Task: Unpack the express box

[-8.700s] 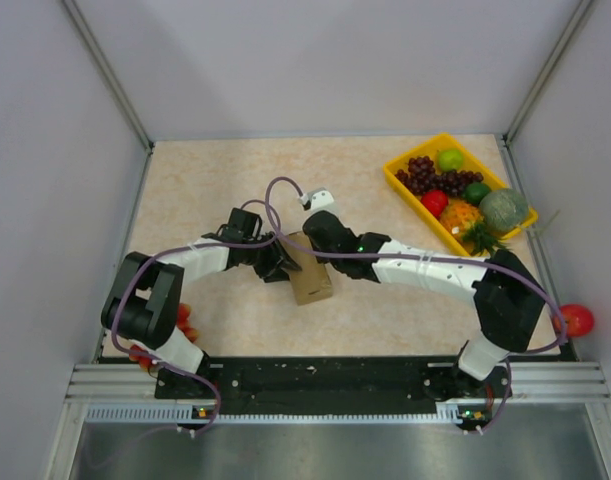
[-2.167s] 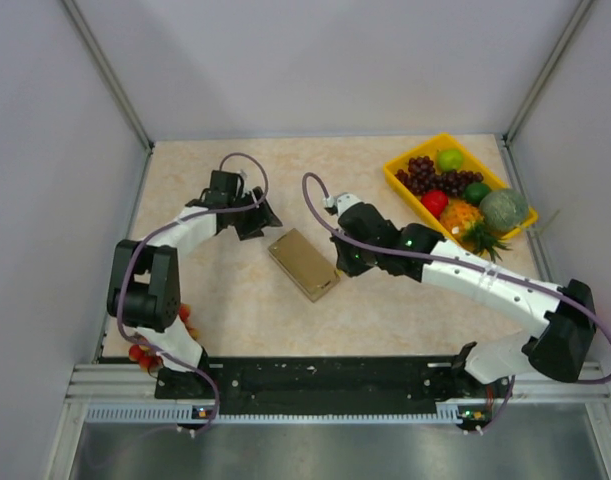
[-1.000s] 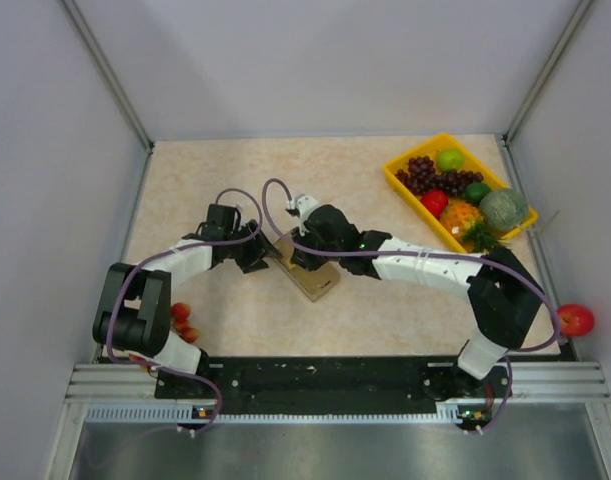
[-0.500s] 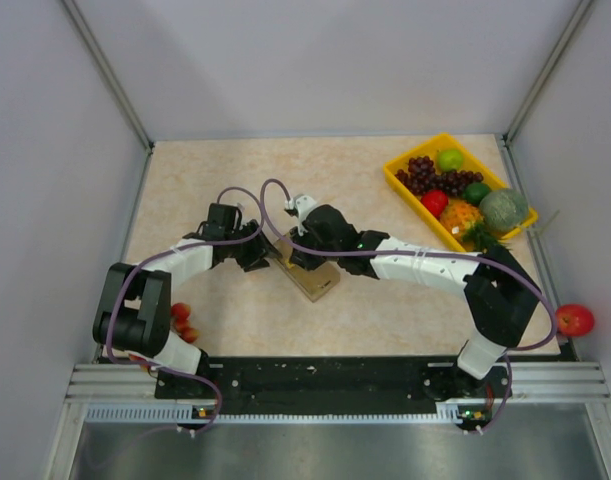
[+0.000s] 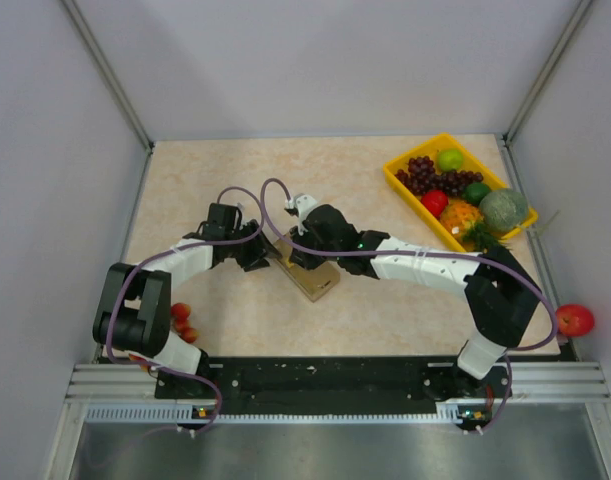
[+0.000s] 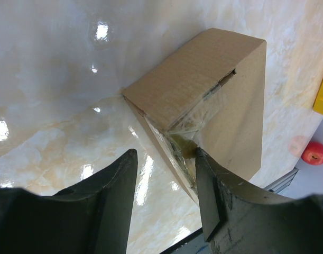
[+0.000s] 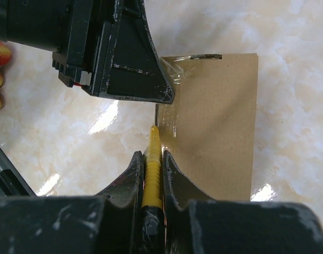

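Right gripper (image 7: 150,159) is clamped on a thin yellow tool (image 7: 152,164), whose tip we see meeting the left edge of the box (image 7: 214,127) where clear tape (image 7: 187,66) wraps the flap. We place the box, a flat brown carton, near the middle of the table (image 5: 365,160), lying slantwise between the two grippers. In the left wrist view one corner of the box (image 6: 203,95) points toward the camera, the taped end flap facing the fingers and a slit showing along the top seam.

Left gripper (image 6: 164,185) stands about half open; one finger (image 6: 214,196) touches the taped end of the box, the other (image 6: 116,185) is apart from it over bare table. We see that it holds nothing; nothing lies between its fingers.

In the top view the left arm (image 5: 180,262) runs from its base up and to the right, elbow bent out to the left, wrist low at the box's left end. The right arm (image 5: 425,265) folds at the right side and stretches leftward across the table, nearly level, its wrist over the box's far end. Purple cables (image 5: 270,190) loop above both wrists.

Yellow tray (image 5: 410,195) with fruit sits at the far right corner, well apart from the box. Small red fruits (image 5: 182,318) lie beside the left arm, and a red apple (image 5: 575,320) near the right edge.
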